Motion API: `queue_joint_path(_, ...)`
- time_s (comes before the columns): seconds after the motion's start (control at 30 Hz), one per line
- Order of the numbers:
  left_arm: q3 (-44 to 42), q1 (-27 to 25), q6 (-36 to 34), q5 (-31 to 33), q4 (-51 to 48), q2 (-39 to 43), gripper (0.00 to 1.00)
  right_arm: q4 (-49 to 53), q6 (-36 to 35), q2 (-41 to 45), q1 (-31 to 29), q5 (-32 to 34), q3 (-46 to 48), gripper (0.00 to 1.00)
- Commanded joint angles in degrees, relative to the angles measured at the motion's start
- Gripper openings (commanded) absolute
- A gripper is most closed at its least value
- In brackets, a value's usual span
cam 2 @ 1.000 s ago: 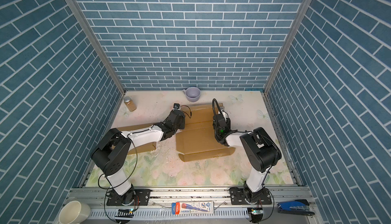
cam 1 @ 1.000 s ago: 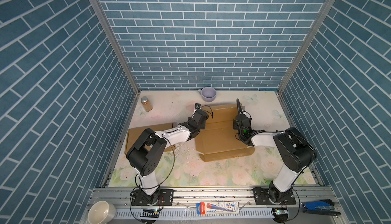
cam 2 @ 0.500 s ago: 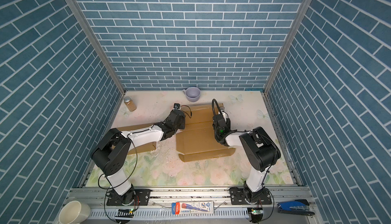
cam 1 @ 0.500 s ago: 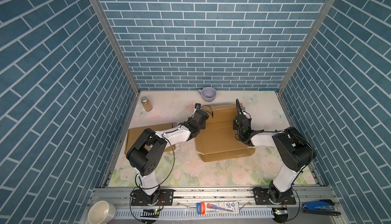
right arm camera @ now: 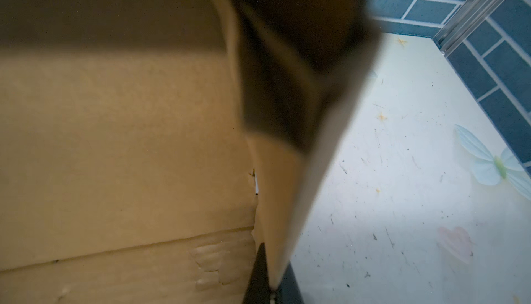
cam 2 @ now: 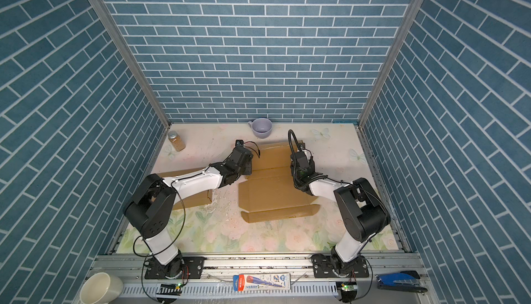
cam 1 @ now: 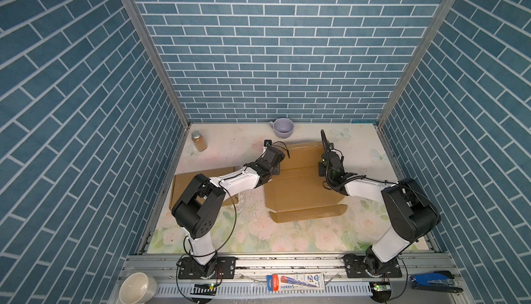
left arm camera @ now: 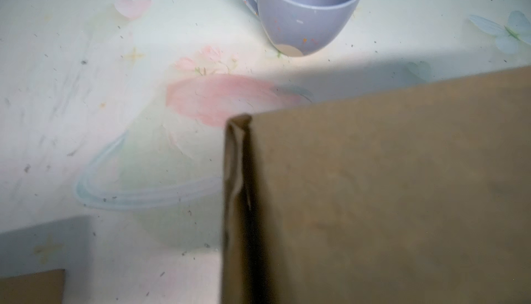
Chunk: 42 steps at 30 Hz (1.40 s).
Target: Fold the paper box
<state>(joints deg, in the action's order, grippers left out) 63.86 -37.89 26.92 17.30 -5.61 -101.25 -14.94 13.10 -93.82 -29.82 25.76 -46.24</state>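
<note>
In a top view the box [cam 1: 301,193] lies mid-table, mostly flat, with the left gripper [cam 1: 279,159] and right gripper [cam 1: 327,163] at its rear sides.

Left wrist: the left flap [left arm camera: 235,202] stands up, but we cannot tell that claw's state.

Right wrist: fingers [right arm camera: 258,273] pinch the right flap [right arm camera: 275,202].

We judge this the wall-raising step; next both flaps need folding inward squarely.

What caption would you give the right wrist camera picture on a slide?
Right gripper shut on the raised side flap of a brown cardboard box, above a pale floral tabletop.

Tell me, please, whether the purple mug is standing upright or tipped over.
Upright: in both top views the mug stands on its base, mouth facing up.
</note>
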Motion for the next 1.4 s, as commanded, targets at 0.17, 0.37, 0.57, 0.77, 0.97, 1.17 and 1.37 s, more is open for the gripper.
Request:
queue_joint_path(0.17,1.83,0.85,1.49,-5.09,-7.61,1.74,0.29,8.69,-4.56,3.87,0.45,-4.95,-3.33,0.0)
queue_joint_path(0.37,2.57,1.41,0.33,-6.73,-9.83,4.14,0.42,14.6,-6.9,5.07,1.7,-10.88,-6.24,0.0)
queue_joint_path(0.57,3.62,2.31,-2.67,-7.2,-11.77,5.59,0.47,18.28,-7.35,4.64,2.57,-15.19,-8.19,0.0)
queue_joint_path(0.77,-1.4,5.43,-3.85,-9.98,-4.76,4.79,0.43,18.19,-6.11,3.89,3.28,-18.46,-8.06,0.0)
queue_joint_path(0.97,-4.54,5.71,-6.26,-11.14,4.62,3.27,0.39,17.32,-4.82,2.77,3.28,-19.62,-7.67,0.0)
queue_joint_path(1.17,-6.37,5.62,-6.32,-8.42,9.85,-0.13,0.27,16.65,-0.28,2.2,3.12,-20.05,-7.64,0.0)
queue_joint_path(1.37,-3.77,4.1,-2.53,3.75,4.27,-3.66,0.06,17.93,8.01,2.92,-0.05,-13.81,-7.57,0.0)
